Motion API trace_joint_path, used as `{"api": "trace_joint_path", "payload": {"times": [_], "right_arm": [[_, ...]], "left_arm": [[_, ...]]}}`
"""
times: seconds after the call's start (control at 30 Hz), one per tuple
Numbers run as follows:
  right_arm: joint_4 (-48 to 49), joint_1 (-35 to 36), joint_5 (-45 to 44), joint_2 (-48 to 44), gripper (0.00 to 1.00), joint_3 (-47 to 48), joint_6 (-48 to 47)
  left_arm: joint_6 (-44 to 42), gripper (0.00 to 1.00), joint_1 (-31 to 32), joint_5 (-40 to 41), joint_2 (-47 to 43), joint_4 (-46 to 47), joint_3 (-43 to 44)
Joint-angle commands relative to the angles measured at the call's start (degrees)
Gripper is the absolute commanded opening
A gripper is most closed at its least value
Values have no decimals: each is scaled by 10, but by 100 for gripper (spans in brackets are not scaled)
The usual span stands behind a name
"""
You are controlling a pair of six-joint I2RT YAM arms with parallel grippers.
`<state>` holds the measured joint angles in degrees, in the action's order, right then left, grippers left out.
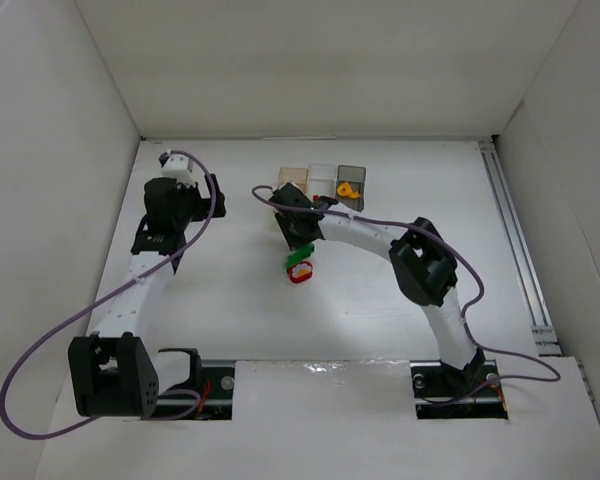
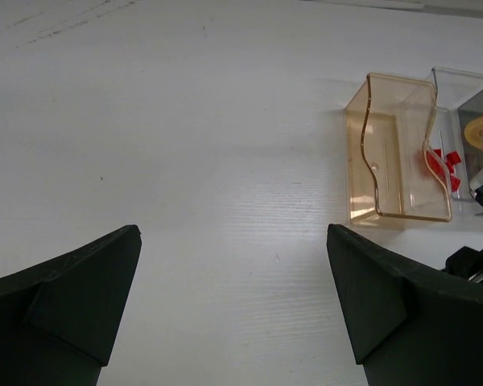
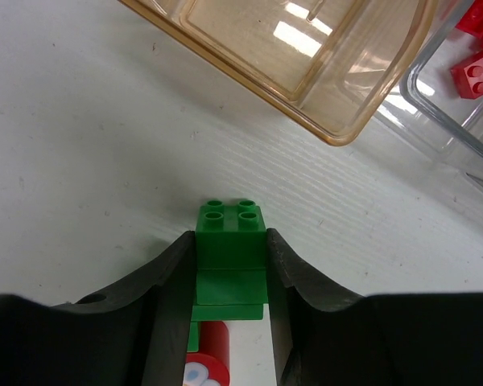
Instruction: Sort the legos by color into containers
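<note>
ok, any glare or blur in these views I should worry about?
Top external: white table washed out, with a shiny glare strip along its near edge. Left wrist: even light, amber container crisp. Right wrist: bright reflections on the amber container, green brick sharp.

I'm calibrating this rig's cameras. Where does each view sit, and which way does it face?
Top external: above and behind the bases, looking down on the table; the left arm and right arm show whole.
Left wrist: on the left arm, facing across to the amber container; it sits beyond the open left gripper's right finger.
Right wrist: on the right arm, looking down along the right gripper, which clasps a green brick.
Shared: all three show the amber container.
</note>
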<state>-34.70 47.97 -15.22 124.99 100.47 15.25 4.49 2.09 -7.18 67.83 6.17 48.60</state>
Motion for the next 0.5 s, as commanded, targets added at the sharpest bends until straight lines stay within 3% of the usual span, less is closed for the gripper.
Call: {"api": "trace_joint_path", "payload": {"times": [0.0,0.13,0.27,0.47], "right_arm": [[-5,-3,5,-5,3,20,-3],[51,-16,32,-88,0,-34,-25],[156,-30,92,-198,0,-108,-31],[244,-41,98,-279,0,-165,-14]], "left_arm": [[-40,100,-5,-41,-43,49,-24],[-125,100,-5,-150,-83,32,-44],[-178,100,-16,-334,-129,-11,-68],[-101,100,-16,-458,-112,-44,-54]]}}
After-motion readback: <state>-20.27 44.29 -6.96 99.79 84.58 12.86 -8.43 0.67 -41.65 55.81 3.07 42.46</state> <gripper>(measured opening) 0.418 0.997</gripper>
